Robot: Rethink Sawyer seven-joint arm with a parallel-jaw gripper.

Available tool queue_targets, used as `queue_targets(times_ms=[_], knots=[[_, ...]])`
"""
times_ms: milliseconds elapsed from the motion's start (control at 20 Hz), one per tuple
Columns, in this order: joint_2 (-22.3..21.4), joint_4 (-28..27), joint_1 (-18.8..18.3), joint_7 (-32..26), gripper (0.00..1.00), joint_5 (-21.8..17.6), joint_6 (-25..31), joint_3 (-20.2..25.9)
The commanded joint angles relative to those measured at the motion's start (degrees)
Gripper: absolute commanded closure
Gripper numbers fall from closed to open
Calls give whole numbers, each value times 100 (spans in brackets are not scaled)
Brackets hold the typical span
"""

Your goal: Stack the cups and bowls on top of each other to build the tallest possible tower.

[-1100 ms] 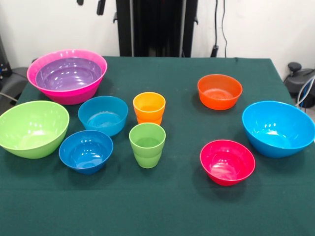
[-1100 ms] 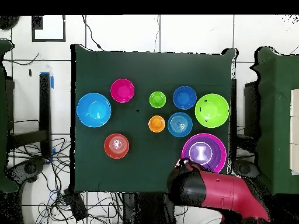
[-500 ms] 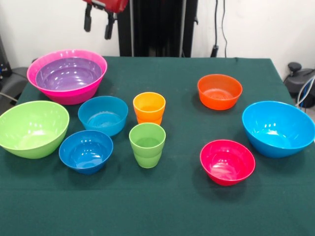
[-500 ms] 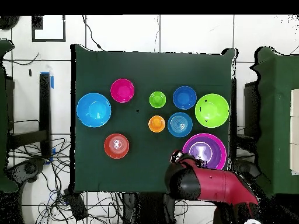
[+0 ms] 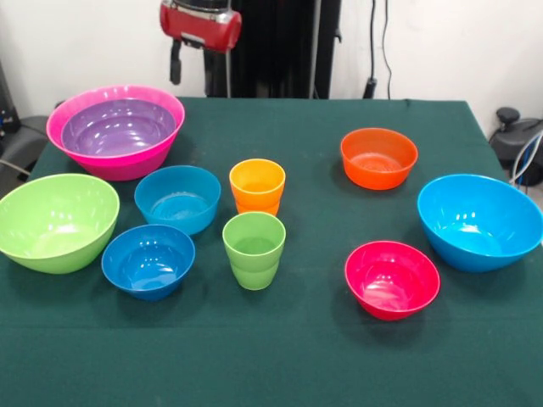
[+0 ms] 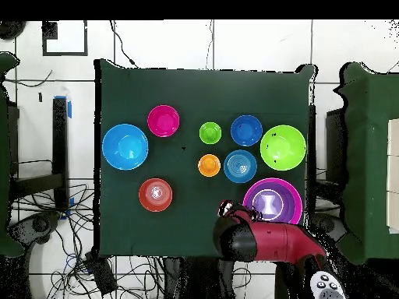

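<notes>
Green cloth point(image 5: 297, 356) covers the table, and all the pieces stand apart on it except one nested pair. Nearest in the front view, the red-pink bowl point(image 5: 392, 279) sits right of centre, the dark blue bowl point(image 5: 148, 260) left of centre, and the green cup point(image 5: 254, 248) between them. Left of the dark blue bowl, close by, is the large lime bowl point(image 5: 56, 221). One row back, the teal bowl point(image 5: 177, 198) stands just behind the dark blue one, and the orange cup point(image 5: 257, 186) is directly behind the green cup, very close to it. At the right edge sits the big sky-blue bowl point(image 5: 480, 221). Farther still, the orange bowl point(image 5: 378, 158) stands alone right of centre. At the far left the tower is so far only the purple bowl point(image 5: 118, 128) nested inside the pink bowl point(image 5: 115, 131).

Above the table's far edge, just right of the pink bowl, hangs the gripper point(image 5: 191, 69) under its red wrist point(image 5: 201, 23). Its two dark fingers point(image 5: 176, 68) point down with a clear gap between them, and they hold nothing. From overhead, the arm point(image 6: 269, 243) lies just beside the pink bowl's rim.
</notes>
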Motion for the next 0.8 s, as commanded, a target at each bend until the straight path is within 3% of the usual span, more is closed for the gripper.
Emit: queue_targets(times_ms=[50, 600, 800], knots=[[683, 183, 272, 442, 0, -219, -560, 290], [1163, -227, 199, 101, 0, -458, -760, 271], [1066, -244, -7, -95, 0, -564, -537, 411]])
